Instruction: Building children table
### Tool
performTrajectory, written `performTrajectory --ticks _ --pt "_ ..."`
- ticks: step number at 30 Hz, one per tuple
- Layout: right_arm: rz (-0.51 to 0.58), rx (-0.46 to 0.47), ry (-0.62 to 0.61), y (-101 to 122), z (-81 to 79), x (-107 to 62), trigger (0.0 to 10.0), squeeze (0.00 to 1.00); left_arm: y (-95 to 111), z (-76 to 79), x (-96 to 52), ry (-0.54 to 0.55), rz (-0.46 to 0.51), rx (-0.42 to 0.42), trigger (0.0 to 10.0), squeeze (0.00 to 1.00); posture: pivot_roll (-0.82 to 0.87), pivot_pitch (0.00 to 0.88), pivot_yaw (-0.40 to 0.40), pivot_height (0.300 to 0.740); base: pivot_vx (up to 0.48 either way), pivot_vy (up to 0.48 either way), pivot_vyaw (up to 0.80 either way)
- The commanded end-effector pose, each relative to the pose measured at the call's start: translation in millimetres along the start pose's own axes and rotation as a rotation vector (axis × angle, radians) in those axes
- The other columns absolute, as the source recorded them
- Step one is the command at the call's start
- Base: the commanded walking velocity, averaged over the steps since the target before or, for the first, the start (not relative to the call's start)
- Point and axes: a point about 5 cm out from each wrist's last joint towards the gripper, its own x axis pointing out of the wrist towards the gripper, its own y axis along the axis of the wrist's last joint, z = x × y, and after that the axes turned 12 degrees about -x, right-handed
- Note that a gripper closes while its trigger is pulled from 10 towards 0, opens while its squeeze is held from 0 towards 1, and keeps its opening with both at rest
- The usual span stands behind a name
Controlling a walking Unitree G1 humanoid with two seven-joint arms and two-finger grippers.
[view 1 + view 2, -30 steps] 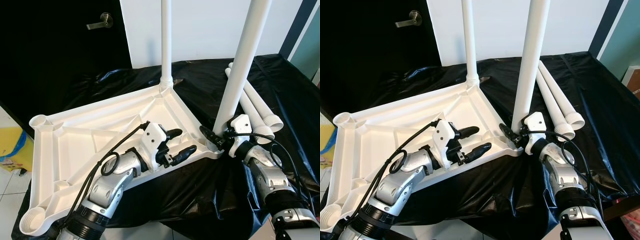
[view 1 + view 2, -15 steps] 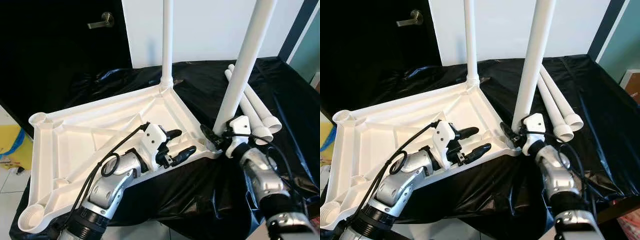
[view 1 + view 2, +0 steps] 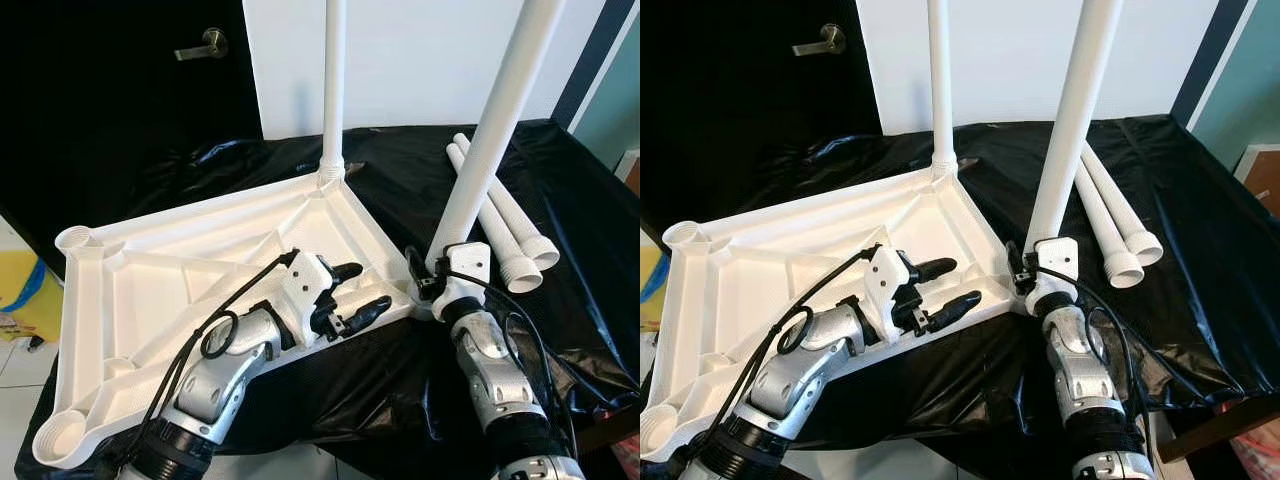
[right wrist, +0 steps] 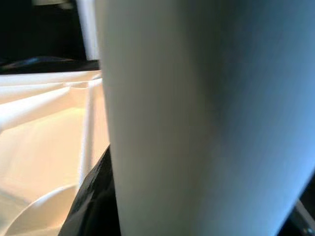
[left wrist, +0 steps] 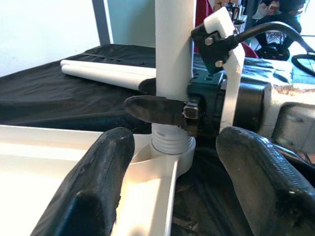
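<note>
From the head, the upturned tabletop [image 3: 200, 260] is lying on the black cloth [image 3: 580, 220], one leg [image 3: 333, 90] standing in its far corner, while the right gripper [image 3: 425, 280] is clamping a second leg [image 3: 495, 130] at the near corner socket and the left gripper [image 3: 355, 290] is hovering spread above the rim. Left wrist: its fingers [image 5: 96, 182] are gaping wide, framing that leg's threaded base sitting in the socket, two spare legs [image 5: 106, 73] lying beyond. Right wrist: the leg [image 4: 206, 118] is looming close, pinched tight.
</note>
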Motion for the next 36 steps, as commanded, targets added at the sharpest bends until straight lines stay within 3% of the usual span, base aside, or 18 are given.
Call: performTrajectory --ticks 1,18,19,21,22,29,32,33,34,36 --pt "-0.167 0.011 -0.125 -27 -1.9 -14.7 10.0 0.0 0 2.3 0.0 -0.02 -0.013 0.008 10.0 0.0 -0.11 0.0 0.02 0.74 0.0 0.0 0.0" --pt "-0.151 0.012 -0.149 -17 -10.7 -15.6 10.0 0.0 1 -1.5 -3.1 -0.013 -0.029 0.019 10.0 0.0 -0.12 0.0 0.034 0.74 0.0 0.0 0.0" --pt "-0.143 0.013 -0.148 -16 -10.4 -15.0 10.0 0.76 1 -2.8 -3.6 -0.009 -0.028 0.02 10.0 0.0 -0.12 0.0 0.034 0.74 0.0 0.0 0.0" --pt "-0.141 0.011 -0.152 -14 -10.5 -14.8 10.0 0.76 2 -3.7 -4.1 -0.005 -0.027 0.02 10.0 0.0 -0.12 0.0 0.035 0.74 0.0 0.0 0.0" --pt "-0.128 0.021 -0.143 -13 -10.6 -14.5 10.0 1.0 2 -4.2 -4.3 -0.003 -0.027 0.021 10.0 0.0 -0.12 0.0 0.036 0.74 0.0 0.0 0.0" --pt "-0.049 0.033 -0.06 -4 -8.8 -14.2 10.0 1.0 2 -5.8 -4.2 0.006 -0.027 0.026 10.0 0.0 -0.12 0.0 0.036 0.74 0.0 0.0 0.0" --pt "0.05 0.028 0.117 5 7.0 -15.9 10.0 1.0 3 -8.8 -1.8 0.016 -0.026 0.034 10.0 0.0 -0.14 0.0 0.034 0.74 0.0 0.0 0.0" --pt "0.05 0.028 0.117 5 7.0 -15.9 10.0 1.0 3 -8.8 -1.8 0.016 -0.026 0.034 10.0 0.0 -0.14 0.0 0.034 0.74 0.0 0.0 0.0" --pt "0.07 0.011 0.169 6 12.4 -15.5 10.0 0.35 3 -9.0 -0.7 0.014 -0.025 0.034 10.0 0.0 -0.14 0.0 0.037 0.74 0.0 0.0 0.0" --pt "0.07 0.011 0.169 6 12.4 -15.5 10.0 0.35 3 -9.0 -0.7 0.014 -0.025 0.034 10.0 0.0 -0.14 0.0 0.037 0.74 0.0 0.0 0.0"
